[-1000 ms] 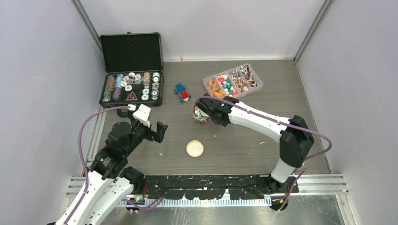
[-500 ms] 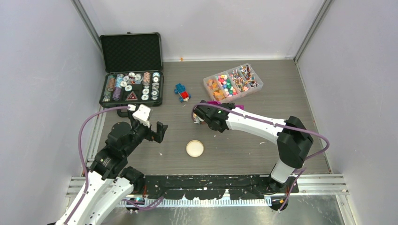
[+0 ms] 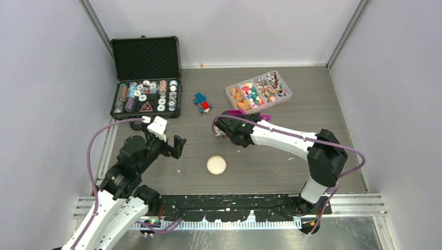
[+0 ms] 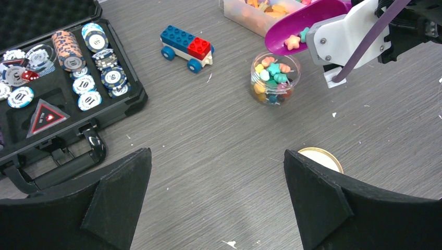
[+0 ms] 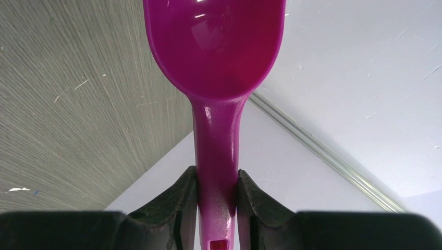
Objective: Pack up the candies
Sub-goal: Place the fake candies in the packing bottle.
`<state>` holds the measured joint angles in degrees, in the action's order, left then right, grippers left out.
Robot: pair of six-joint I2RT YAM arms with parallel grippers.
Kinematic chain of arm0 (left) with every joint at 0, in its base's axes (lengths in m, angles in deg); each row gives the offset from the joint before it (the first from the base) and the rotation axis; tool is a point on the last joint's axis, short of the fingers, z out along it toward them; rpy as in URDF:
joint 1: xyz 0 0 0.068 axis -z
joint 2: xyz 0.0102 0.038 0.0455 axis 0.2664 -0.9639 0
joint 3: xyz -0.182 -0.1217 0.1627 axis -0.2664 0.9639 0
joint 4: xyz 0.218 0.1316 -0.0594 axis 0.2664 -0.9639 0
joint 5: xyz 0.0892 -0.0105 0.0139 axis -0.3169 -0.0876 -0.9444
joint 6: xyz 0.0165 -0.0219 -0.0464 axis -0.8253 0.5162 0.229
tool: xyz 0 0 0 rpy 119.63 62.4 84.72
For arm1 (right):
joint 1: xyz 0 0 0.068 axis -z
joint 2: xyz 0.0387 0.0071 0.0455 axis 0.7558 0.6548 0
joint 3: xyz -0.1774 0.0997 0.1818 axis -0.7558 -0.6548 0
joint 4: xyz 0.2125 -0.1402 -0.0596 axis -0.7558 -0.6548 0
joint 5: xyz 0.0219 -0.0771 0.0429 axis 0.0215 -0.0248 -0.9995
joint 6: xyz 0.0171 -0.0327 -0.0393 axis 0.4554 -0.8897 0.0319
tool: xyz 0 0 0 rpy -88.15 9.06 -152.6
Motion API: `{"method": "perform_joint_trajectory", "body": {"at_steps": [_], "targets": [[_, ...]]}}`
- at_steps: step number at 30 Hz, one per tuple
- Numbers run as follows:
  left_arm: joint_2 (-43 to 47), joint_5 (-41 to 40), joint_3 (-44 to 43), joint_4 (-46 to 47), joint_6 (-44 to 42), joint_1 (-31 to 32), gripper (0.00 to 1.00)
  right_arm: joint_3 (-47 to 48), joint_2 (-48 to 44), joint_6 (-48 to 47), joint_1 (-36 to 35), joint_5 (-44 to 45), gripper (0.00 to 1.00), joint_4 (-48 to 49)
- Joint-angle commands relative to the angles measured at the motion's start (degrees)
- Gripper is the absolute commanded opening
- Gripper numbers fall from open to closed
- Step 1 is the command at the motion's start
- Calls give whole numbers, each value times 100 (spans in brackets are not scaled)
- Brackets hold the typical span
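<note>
Grey wood-grain worktop (image 3: 271, 166) carries the clear jar (image 4: 275, 78), part full of candies (image 4: 267, 74). My right end effector (image 5: 217, 183) is clamped narrow on the handle of the purple scoop (image 4: 299, 23), whose lip hangs just above the jar's far rim with a pink star and a teal sweet inside. I'd roll the wrist slowly, lip over the mouth, so they slide in rather than bounce. My left end effector (image 4: 218, 200) gapes wide and holds nothing, nearer me than the jar. From above, the arm hides the jar, and the right wrist view shows neither jar nor sweets.

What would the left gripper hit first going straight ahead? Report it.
Left gripper tilts only slightly downward, so likely my right gripper or its scoop first, near the candy jar; depth is unclear.
</note>
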<state>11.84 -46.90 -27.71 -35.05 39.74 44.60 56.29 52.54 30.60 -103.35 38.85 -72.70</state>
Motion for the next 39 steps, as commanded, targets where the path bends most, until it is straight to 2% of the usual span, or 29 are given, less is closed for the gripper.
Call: {"method": "perform_joint_trajectory", "body": {"at_steps": [1,29,39], "targets": [[47,-47,13,169,12,12,100,-38,-216,-1410,-64,587,1,-136],[72,-49,14,164,13,14,100,-23,291,-1267,-308,614,0,-169],[76,-55,10,172,13,21,100,141,131,-1469,-311,699,0,-237]]}}
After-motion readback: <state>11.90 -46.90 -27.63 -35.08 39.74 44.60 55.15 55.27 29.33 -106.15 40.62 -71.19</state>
